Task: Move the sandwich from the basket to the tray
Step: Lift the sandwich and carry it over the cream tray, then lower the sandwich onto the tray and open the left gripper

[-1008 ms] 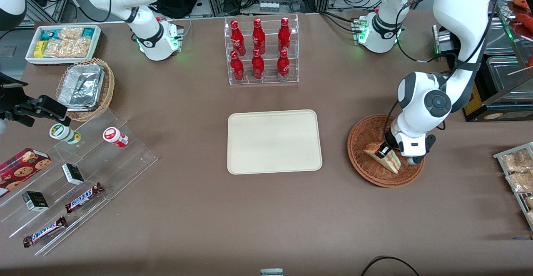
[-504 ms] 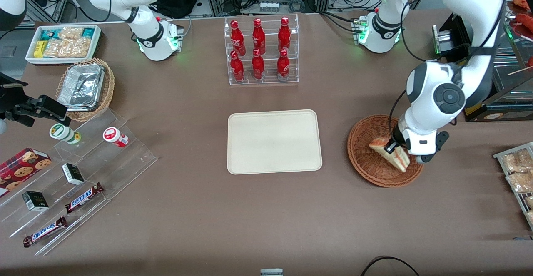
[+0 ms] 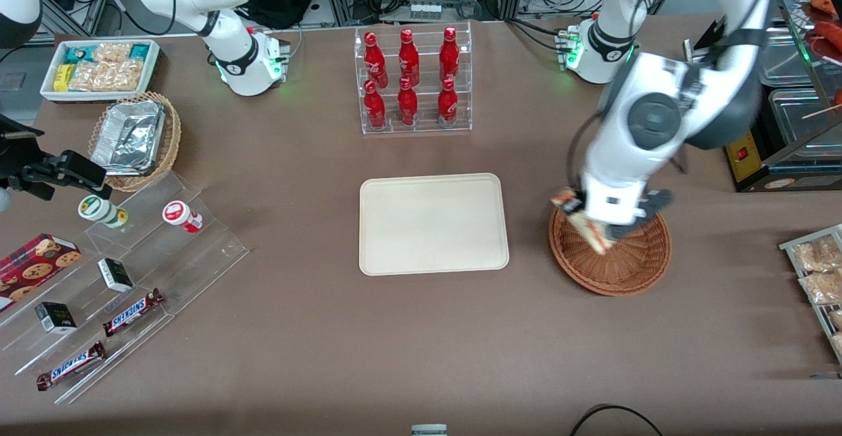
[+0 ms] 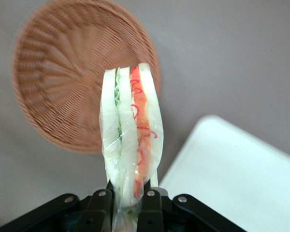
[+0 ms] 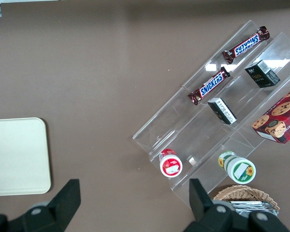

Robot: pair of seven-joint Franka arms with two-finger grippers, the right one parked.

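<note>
Fingers (image 4: 102,209) are clamping the wrapped sandwich (image 4: 130,140) by one end, w/ the black pads pressing its two bread faces and the rest sticking out free. In the wrist view the cut edge is showing green and orange-red filling between white bread layers, under clear film. The gripper (image 3: 590,220) is hanging in the air w/ the sandwich (image 3: 587,225) tilted, one tip over the basket's edge on the tray-ward side.

Taking the basket (image 3: 625,265) as landmark: the sandwich is riding above it, not touching the weave, and the wicker bowl (image 4: 72,82) is lying bare below. The left arm's wrist is looming over the basket's part farther from the front camera. The tray (image 3: 433,223) is lying beside the basket, toward the parked arm's end of the table, a strip of brown table (image 3: 395,331) between them. Its cream corner (image 4: 241,179) is showing near the sandwich in the wrist view. A rack of red bottles (image 3: 411,79) is standing farther from the front camera than the tray.
</note>
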